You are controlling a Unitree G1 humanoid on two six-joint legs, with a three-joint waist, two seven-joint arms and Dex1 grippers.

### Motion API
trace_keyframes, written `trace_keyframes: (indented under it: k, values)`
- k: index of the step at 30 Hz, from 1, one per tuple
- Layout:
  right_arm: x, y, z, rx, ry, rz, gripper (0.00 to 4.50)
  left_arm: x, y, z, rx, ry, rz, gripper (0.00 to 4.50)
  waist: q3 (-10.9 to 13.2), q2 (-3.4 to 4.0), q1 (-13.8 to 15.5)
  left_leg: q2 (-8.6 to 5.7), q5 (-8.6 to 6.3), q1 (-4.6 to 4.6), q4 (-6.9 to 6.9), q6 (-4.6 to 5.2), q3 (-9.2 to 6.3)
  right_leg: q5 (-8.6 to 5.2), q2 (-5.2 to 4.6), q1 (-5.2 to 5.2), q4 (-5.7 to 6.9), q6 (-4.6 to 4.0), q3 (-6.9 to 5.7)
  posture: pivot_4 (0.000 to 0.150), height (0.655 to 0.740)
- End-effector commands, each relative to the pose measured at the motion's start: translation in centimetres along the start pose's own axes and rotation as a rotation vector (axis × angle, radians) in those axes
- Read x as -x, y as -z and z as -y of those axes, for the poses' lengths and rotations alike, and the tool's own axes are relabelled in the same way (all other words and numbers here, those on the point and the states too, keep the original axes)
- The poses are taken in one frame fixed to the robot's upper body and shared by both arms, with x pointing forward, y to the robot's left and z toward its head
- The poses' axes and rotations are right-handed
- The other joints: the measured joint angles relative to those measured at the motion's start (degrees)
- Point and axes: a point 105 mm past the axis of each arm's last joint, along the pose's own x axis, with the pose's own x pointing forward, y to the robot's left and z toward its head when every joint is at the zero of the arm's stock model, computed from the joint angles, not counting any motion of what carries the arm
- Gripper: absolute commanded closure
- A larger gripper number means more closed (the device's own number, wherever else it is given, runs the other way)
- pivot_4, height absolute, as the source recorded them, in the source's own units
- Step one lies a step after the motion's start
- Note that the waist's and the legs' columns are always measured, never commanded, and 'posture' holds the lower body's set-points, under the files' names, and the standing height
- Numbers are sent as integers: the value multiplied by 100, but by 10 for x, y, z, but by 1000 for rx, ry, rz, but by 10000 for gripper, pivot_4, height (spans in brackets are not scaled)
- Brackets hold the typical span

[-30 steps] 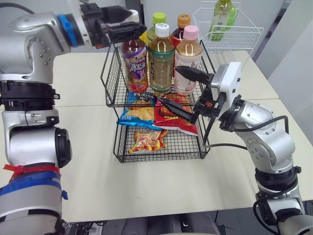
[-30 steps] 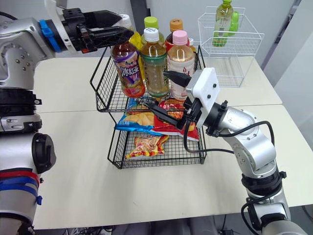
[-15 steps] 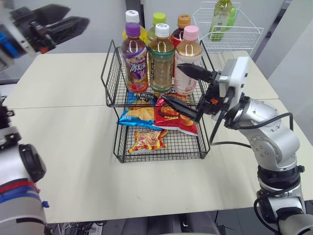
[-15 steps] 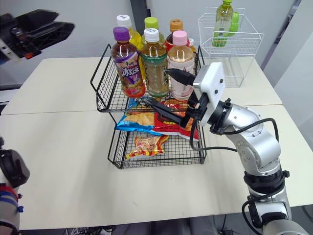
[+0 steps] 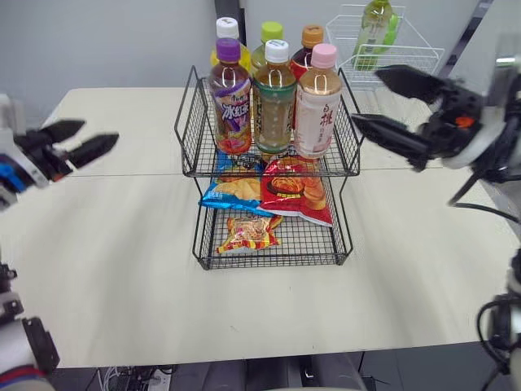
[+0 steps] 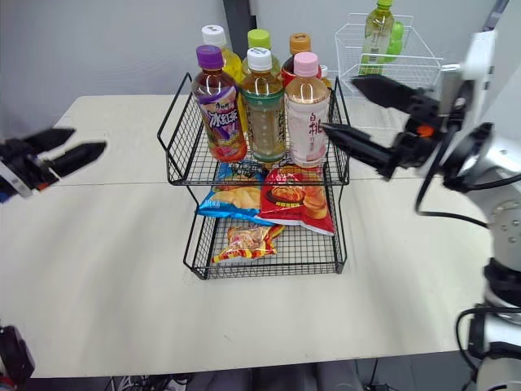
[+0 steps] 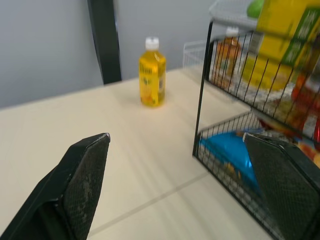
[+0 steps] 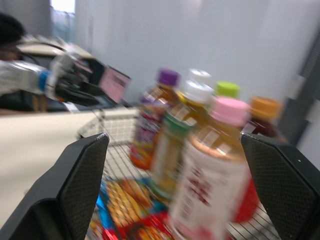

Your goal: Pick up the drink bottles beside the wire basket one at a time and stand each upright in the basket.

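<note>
Here, round plastic bottles (image 5: 275, 98) crowd the wire basket (image 5: 190, 124)

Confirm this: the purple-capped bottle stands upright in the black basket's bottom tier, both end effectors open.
Wrong tier: the left eye view shows the purple-capped bottle upright in the black basket's top tier. Left end effector and right end effector are open.
</note>
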Motion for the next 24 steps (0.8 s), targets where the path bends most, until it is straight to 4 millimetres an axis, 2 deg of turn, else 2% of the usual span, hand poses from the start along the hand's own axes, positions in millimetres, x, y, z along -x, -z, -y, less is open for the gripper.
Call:
trace_keyframes:
  k: [1, 4, 8, 10, 12, 17, 24]
  values:
    - [27, 5, 23, 75, 88, -52, 0, 9, -6, -4, -56, -19, 37, 449, 0, 0, 11, 0, 0, 3, 0, 0, 4, 0, 0, 2, 0, 1, 3, 1500, 7400]
    - [50, 32, 35, 81, 135, -170, 0, 12, 18, -7, -100, -42, -33, 449, 0, 1, 19, 0, 0, 9, -1, 0, 17, -1, -1, 3, -1, 1, 13, 1500, 7400]
    - [80, 82, 42, 71, 175, -328, 0, 17, 51, -9, -151, -71, -132, 449, 0, 2, 29, 2, -1, 13, -2, 2, 26, 0, -1, 3, -2, 0, 19, 1500, 7400]
    - [91, 107, 41, 46, 176, -384, 0, 15, 56, -10, -151, -97, -131, 449, 0, 1, 33, 3, -1, 13, 0, 2, 28, 0, -1, 3, -1, 0, 20, 1500, 7400]
    - [98, 122, 40, 25, 184, -408, 0, 13, 59, -9, -157, -109, -125, 449, 0, 1, 34, 5, 0, 13, 4, 1, 28, 0, 0, 5, -1, 2, 19, 1500, 7400]
    - [103, 137, 40, 11, 202, -421, 0, 15, 65, -3, -173, -111, -143, 449, -1, 8, 5, 5, 0, 18, 3, 1, 35, 1, 0, 4, 2, 1, 26, 1500, 7400]
    - [100, 141, 39, 2, 202, -411, 0, 18, 65, 1, -165, -119, -157, 449, -1, 8, 6, 5, 0, 19, 5, 1, 31, 0, 1, 9, 2, 3, 24, 1500, 7400]
